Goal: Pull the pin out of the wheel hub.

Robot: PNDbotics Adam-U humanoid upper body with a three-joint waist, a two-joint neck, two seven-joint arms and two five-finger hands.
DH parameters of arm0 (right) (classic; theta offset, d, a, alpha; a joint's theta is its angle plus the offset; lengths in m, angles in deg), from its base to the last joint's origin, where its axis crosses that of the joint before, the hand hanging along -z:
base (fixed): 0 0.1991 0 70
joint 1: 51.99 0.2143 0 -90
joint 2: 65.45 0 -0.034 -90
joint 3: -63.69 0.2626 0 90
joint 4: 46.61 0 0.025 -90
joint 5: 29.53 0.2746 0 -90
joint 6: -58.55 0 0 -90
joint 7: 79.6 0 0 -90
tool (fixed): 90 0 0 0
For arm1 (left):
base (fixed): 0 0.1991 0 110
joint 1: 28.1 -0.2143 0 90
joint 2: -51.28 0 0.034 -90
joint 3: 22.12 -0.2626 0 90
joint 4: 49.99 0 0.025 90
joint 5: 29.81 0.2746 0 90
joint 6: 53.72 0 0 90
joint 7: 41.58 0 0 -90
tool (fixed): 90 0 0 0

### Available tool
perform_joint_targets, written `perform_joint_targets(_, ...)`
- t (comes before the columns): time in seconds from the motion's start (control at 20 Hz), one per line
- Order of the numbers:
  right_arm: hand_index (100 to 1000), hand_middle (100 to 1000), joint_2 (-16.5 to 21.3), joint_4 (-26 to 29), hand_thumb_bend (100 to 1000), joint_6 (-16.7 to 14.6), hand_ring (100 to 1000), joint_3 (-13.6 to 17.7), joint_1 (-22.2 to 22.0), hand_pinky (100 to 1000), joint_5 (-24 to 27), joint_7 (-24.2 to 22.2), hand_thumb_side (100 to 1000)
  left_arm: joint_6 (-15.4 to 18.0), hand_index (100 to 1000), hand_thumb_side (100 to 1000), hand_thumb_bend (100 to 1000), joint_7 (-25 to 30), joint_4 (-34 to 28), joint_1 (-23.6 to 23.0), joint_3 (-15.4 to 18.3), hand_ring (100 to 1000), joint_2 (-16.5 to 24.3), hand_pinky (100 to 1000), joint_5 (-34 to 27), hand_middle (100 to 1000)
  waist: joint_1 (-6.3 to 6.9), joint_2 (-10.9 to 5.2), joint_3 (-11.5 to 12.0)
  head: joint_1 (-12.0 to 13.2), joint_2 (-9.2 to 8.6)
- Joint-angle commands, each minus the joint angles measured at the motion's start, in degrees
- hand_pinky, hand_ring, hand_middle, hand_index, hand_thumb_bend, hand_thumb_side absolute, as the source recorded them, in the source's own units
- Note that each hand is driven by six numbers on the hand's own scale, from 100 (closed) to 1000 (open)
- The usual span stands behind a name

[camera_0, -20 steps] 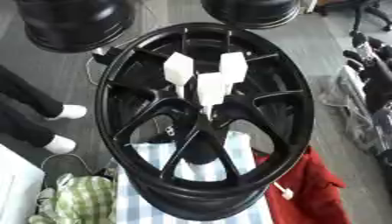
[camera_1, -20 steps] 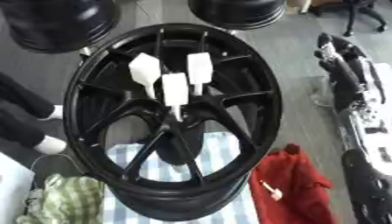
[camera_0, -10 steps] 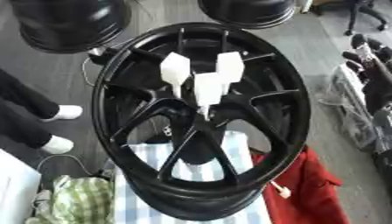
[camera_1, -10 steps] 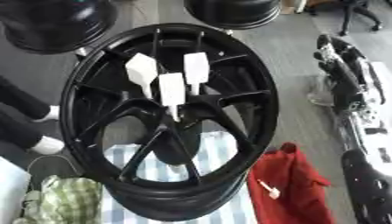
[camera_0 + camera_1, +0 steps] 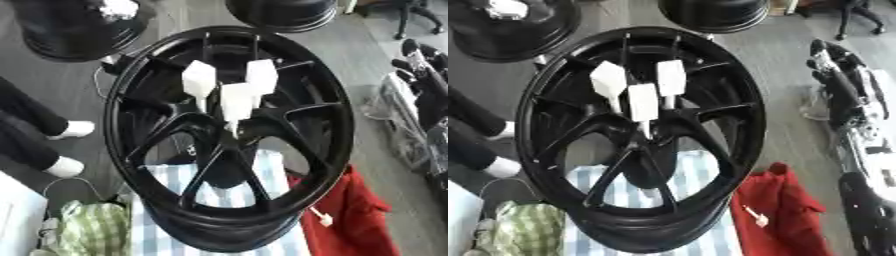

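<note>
Showing at the right edge, well apart from the wheel, the right hand [image 5: 834, 75] touches none of the task's things; whether it is open or closed I cannot tell. The left hand is in sight at the top left edge. The black wheel hub [image 5: 229, 145] stands tilted on a blue-and-white checked cloth [image 5: 236, 192]. Three white pins [image 5: 642, 103] stick up close together at the centre where the spokes meet, all seated. A red cloth [image 5: 785, 210] lies just beside the rim, and a green checked cloth [image 5: 87, 230] lies at the lower left
</note>
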Motion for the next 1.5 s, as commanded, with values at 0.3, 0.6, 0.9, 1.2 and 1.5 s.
perform_joint_targets(0.3, 775, 798, 1.44, 0.45, 290, -0.05, 777, -0.03, 0.79, 920, -0.12, -0.28, 386, 2.45, 814, 279, 413, 0.24, 4.40, 2.67, -2.19, 842, -2.17, 832, 3.53, 778, -0.10, -0.81, -0.22, 0.41, 0.23)
perform_joint_targets(0.6, 775, 798, 1.38, 0.42, 289, -0.06, 777, -0.04, 0.91, 920, -0.05, -0.34, 386, 3.60, 815, 290, 418, 0.24, 5.51, 2.77, -2.83, 843, -3.22, 831, 3.56, 778, -0.09, -0.86, -0.36, 0.47, 0.26)
perform_joint_targets(0.9, 775, 798, 1.47, 0.22, 288, 0.14, 777, -0.22, 1.02, 920, -0.06, -0.38, 387, 5.26, 808, 465, 544, 0.24, 7.49, 3.24, -4.89, 834, -4.18, 818, 0.71, 767, 0.21, -0.72, -0.49, 0.44, 0.37)
perform_joint_targets(1.2, 774, 796, 1.62, 0.09, 285, 0.33, 776, -0.30, 0.98, 920, -0.07, -0.29, 387, 4.45, 806, 511, 567, 0.24, 7.18, 3.63, -6.34, 833, -3.93, 811, -4.26, 764, 0.36, -0.75, -0.39, 0.42, 0.37)
perform_joint_targets(1.5, 774, 796, 1.63, 0.07, 285, 0.40, 776, -0.36, 1.06, 920, -0.01, -0.20, 387, 2.47, 804, 504, 577, 0.24, 5.84, 3.58, -7.87, 832, -3.80, 810, -7.45, 762, 0.35, -0.65, -0.46, 0.61, 0.37)
